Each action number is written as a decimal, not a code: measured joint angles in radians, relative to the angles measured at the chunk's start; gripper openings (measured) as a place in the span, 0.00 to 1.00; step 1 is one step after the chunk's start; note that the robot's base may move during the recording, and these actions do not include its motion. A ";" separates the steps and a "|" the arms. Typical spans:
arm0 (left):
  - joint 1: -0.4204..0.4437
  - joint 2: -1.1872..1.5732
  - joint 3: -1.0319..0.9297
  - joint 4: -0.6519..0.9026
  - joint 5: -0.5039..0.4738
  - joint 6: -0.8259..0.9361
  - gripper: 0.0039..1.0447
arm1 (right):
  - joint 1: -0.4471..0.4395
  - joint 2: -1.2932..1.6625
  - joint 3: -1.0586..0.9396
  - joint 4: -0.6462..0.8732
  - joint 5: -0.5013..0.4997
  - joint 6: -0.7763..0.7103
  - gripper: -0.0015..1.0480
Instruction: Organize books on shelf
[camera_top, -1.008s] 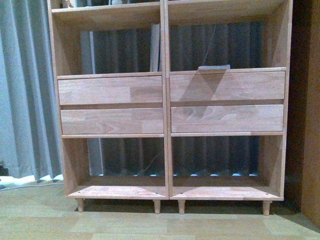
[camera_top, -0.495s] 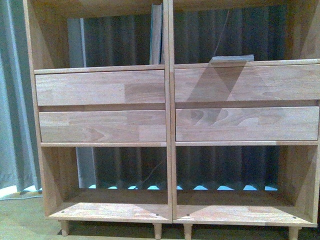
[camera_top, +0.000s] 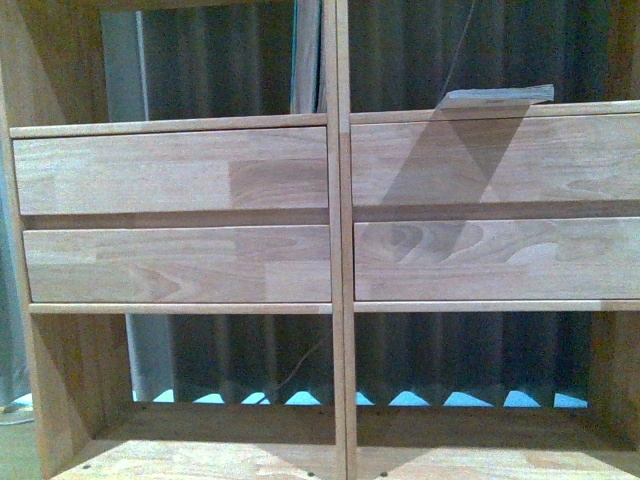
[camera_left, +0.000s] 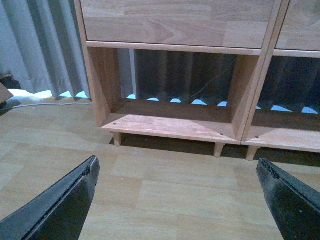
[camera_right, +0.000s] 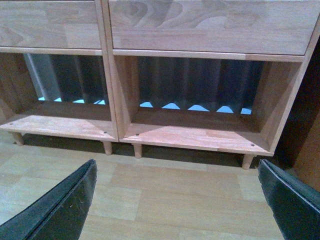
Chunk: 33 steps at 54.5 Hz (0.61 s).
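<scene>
The pale wood shelf (camera_top: 335, 310) fills the front view, with its four drawer fronts in the middle. One book (camera_top: 306, 60) stands upright against the central divider in the left column, showing greyish page edges. A thin pale book (camera_top: 497, 96) lies flat on the board above the right-hand drawers. Neither arm shows in the front view. My left gripper (camera_left: 177, 200) is open above the bare floor in front of the shelf's lower left compartment (camera_left: 170, 125). My right gripper (camera_right: 177, 205) is open above the floor before the lower right compartment (camera_right: 195, 132). Both hold nothing.
A grey curtain (camera_left: 35, 45) hangs behind the shelf and to its left. A thin cable (camera_top: 455, 50) runs down behind it. The shelf stands on short legs (camera_right: 137, 150) on a pale wood floor (camera_left: 165, 190). A dark brown panel (camera_right: 310, 145) stands close at the right.
The front view has closed in on the shelf: the drawers fill more of the picture, and the top boards, legs and floor have left it. The books have not moved.
</scene>
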<state>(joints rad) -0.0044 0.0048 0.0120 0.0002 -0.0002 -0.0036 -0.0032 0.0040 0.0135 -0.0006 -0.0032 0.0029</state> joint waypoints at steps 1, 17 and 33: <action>0.000 0.000 0.000 0.000 0.000 0.000 0.93 | 0.000 0.000 0.000 0.000 0.000 0.000 0.93; 0.000 0.000 0.000 0.000 -0.001 0.000 0.93 | 0.000 0.000 0.000 0.000 0.000 0.000 0.93; 0.000 0.000 0.000 0.000 0.000 0.000 0.93 | 0.000 0.000 0.000 0.000 0.001 0.000 0.93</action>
<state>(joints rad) -0.0044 0.0048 0.0120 0.0002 -0.0002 -0.0036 -0.0032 0.0036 0.0135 -0.0006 -0.0025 0.0029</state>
